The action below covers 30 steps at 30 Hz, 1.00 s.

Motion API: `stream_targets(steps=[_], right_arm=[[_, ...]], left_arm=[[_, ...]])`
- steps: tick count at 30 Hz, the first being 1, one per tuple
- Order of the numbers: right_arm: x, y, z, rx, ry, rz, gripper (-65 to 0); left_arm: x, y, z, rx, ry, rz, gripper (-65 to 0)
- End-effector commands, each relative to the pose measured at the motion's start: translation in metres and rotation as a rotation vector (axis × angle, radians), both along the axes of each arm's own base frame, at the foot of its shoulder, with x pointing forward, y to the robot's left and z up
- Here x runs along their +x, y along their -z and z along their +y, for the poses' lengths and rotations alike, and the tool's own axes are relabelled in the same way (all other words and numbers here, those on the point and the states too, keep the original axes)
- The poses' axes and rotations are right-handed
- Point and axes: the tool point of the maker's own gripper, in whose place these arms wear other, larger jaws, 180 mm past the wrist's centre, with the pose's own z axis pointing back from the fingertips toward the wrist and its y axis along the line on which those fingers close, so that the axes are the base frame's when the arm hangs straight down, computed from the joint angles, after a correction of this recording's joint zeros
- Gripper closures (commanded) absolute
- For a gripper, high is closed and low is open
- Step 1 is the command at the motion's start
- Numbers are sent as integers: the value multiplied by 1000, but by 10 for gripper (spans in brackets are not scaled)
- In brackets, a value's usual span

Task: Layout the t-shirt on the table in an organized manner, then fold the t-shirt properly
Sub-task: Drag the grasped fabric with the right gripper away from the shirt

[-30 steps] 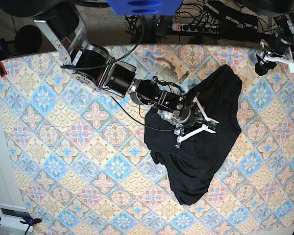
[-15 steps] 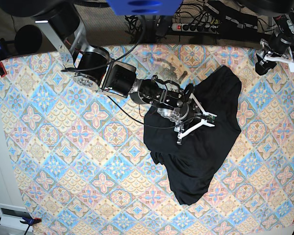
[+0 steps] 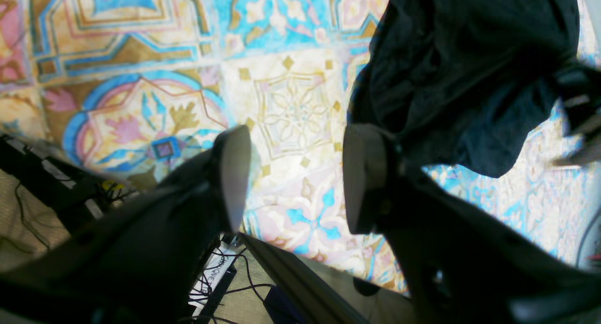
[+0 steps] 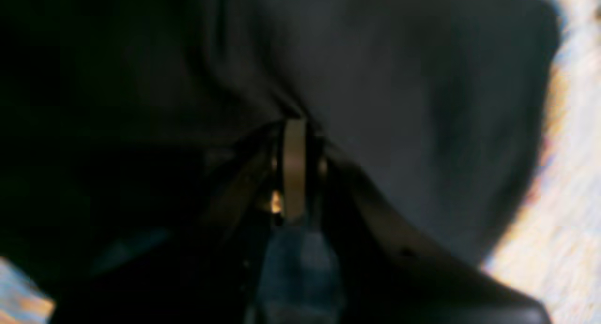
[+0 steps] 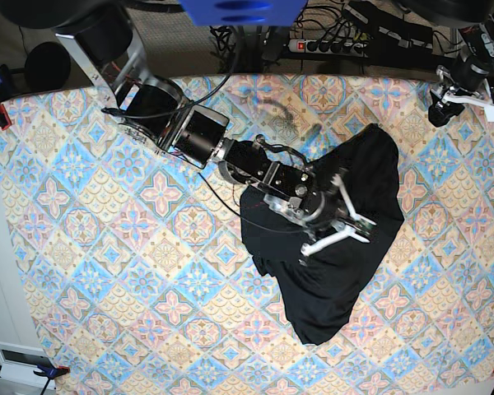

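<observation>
Base view: the t-shirt (image 5: pixel 346 239) lies crumpled in a dark heap on the right half of the surface (image 5: pixel 107 271), not spread flat, with its lower end tapering toward the near edge. My right arm reaches in from the upper left across the patterned cloth, and my right end effector (image 5: pixel 339 224) sits over the middle of the heap, white fingers (image 5: pixel 333 241) showing against the black fabric. Right wrist view: blurred, but my right end effector (image 4: pixel 295 141) has its jaws drawn together with a fold of the t-shirt (image 4: pixel 399 103) bunched between them; dark cloth fills nearly the whole frame, with a strip of the surface (image 4: pixel 573 211) at the right. My left end effector (image 5: pixel 451 92) hangs at the far right corner, well apart from the garment. Left wrist view: my left end effector (image 3: pixel 296 173) has its jaws standing apart with nothing between them, only patterned surface (image 3: pixel 141 56) below; one edge of the t-shirt (image 3: pixel 460 70) lies just beyond the right finger (image 3: pixel 364 173).
</observation>
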Motion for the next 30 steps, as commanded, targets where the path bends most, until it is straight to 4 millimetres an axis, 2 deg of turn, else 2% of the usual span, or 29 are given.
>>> stream_targets(steps=[1, 3, 6, 12, 15, 20, 24, 28, 30], right_arm=[[3, -19, 3, 42, -3, -30, 0], [-5, -15, -9, 53, 2, -16, 0], [-16, -25, -12, 101, -5, -16, 0], [5, -48, -72, 195, 130, -44, 0], [11, -58, -95, 251, 183, -30, 0], [34, -84, -163, 337, 315, -42, 0], [53, -99, -228, 366, 428, -58, 0], [67, -112, -281, 398, 527, -62, 0], [72, -117, -306, 407, 576, -71, 0]], left_arm=[[5, -10, 4, 20, 8, -30, -309], [5, -10, 4, 20, 8, -30, -309], [5, -10, 4, 20, 8, -30, -309], [5, -10, 4, 20, 8, -32, -309], [6, -10, 4, 20, 8, -33, -309], [19, -16, 3, 17, 12, -66, -309], [25, -19, 2, 18, 13, -85, -309], [33, -23, 2, 18, 13, -107, -309], [42, -23, -7, 6, 42, -117, -309]])
